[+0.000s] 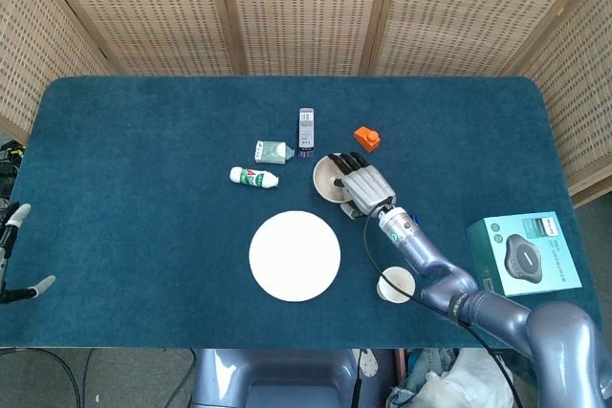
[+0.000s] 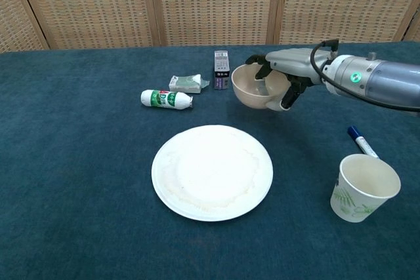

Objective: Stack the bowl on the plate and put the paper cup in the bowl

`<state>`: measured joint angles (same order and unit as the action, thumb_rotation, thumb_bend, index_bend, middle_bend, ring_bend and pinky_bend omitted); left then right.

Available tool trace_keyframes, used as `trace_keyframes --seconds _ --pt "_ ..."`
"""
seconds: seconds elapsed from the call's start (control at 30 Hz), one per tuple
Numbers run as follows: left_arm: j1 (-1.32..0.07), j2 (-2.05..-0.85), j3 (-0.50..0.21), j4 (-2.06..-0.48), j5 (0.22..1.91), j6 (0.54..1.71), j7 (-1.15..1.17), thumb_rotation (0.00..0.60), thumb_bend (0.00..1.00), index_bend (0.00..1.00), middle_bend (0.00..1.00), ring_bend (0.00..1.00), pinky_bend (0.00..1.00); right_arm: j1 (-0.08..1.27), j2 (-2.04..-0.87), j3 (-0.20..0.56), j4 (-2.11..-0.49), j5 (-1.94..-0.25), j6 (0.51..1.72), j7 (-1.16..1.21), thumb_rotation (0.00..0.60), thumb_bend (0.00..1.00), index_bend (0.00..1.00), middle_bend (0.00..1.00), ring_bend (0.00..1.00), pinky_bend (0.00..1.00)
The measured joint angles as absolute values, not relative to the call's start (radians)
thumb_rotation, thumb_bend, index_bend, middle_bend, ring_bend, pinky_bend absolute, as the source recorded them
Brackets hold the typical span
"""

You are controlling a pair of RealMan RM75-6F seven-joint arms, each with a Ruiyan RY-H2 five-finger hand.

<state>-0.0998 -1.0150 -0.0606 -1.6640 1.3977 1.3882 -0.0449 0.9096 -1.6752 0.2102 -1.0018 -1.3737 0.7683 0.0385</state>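
Observation:
My right hand grips the beige bowl by its right rim, fingers inside and thumb under. The bowl hangs tilted a little above the cloth, behind and right of the white plate. The plate lies flat at the table's near middle. A paper cup with a green print stands upright at the near right. My left hand shows only at the far left edge of the head view, off the table, holding nothing.
A blue marker lies just behind the cup. A white tube, a small green packet and a dark box sit behind the plate. An orange block and a teal carton lie to the right.

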Motion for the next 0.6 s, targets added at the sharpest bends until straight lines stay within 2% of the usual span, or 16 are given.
trace_keyframes --seconds 0.3,0.6 --pt "-0.097 -1.012 -0.054 -1.670 1.418 1.400 -0.049 0.600 0.00 0.00 0.00 0.00 0.00 0.894 -1.534 0.195 -1.264 -1.461 0.860 0.031 0.600 0.43 0.65 0.00 0.00 0.00" --pt "-0.090 -1.005 -0.046 -1.672 1.443 1.420 -0.070 0.600 0.00 0.00 0.00 0.00 0.00 0.909 -1.456 0.156 -1.519 -1.519 0.851 -0.107 0.600 0.43 0.65 0.00 0.00 0.00"
